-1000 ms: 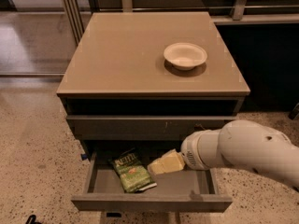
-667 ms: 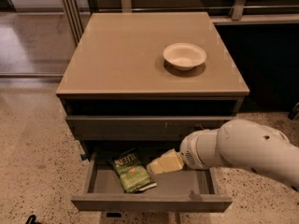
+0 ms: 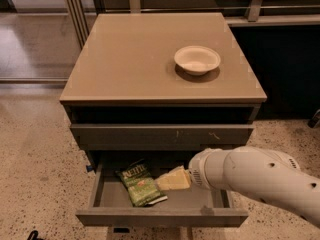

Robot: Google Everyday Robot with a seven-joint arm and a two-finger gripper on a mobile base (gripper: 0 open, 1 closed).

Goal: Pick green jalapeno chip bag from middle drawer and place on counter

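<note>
The green jalapeno chip bag (image 3: pixel 139 184) lies flat in the open middle drawer (image 3: pixel 160 215), left of centre on its grey tray, white lettering toward the back. My gripper (image 3: pixel 171 180) is inside the drawer just right of the bag, its pale yellow tip at the bag's right edge. The white arm (image 3: pixel 255 176) comes in from the right over the drawer's right half. The tan counter (image 3: pixel 130 59) tops the cabinet above.
A white bowl (image 3: pixel 197 59) stands on the counter's right side. A shut grey drawer front with small pale scratches (image 3: pixel 162 134) sits above the open drawer. Speckled floor surrounds the cabinet, and a dark wall stands to the right.
My gripper has edged slightly left and down toward the bag's right edge. The bag and the drawer have not moved.
</note>
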